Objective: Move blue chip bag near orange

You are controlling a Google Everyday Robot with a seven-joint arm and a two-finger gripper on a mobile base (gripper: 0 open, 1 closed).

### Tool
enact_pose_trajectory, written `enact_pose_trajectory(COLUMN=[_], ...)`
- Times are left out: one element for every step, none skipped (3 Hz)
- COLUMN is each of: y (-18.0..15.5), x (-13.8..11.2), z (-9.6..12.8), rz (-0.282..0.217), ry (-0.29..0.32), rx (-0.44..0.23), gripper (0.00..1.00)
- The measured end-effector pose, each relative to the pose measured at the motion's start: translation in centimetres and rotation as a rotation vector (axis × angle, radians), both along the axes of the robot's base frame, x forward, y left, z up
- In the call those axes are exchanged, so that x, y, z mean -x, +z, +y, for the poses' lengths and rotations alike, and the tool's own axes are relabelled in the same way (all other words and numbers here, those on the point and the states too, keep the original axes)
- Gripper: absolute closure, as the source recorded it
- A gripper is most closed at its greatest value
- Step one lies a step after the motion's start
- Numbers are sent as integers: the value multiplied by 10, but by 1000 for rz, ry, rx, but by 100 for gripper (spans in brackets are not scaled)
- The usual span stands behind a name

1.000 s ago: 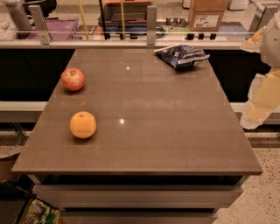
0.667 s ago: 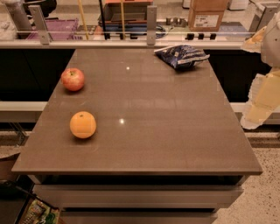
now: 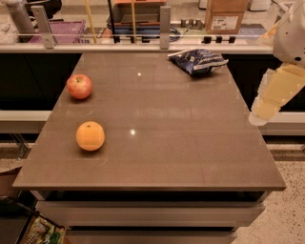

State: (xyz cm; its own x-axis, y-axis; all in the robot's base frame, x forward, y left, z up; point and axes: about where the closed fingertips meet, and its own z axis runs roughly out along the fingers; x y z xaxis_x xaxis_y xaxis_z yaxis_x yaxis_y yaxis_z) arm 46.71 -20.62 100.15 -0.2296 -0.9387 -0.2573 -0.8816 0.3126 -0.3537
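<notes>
The blue chip bag (image 3: 198, 61) lies crinkled at the far right of the brown table (image 3: 190, 143), close to the back edge. The orange (image 3: 90, 136) sits on the near left part of the table, far from the bag. My gripper (image 3: 267, 102) hangs at the right edge of the view, off the table's right side and level with its middle. It is well apart from the bag and holds nothing that I can see. The white arm (image 3: 290, 33) rises above it.
A red-and-yellow apple (image 3: 79, 86) sits at the left, behind the orange. A rail with metal posts (image 3: 165, 21) runs behind the table, with a cardboard box (image 3: 227, 14) and trays beyond. Drawers sit under the table front.
</notes>
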Motion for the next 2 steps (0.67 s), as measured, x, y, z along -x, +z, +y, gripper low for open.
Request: enact_pose_trajectory(y=[0, -5], x=[-25, -51], z=[2, -2], rz=[-44, -78], ry=[-28, -74], rx=[14, 5], gripper=[0, 0])
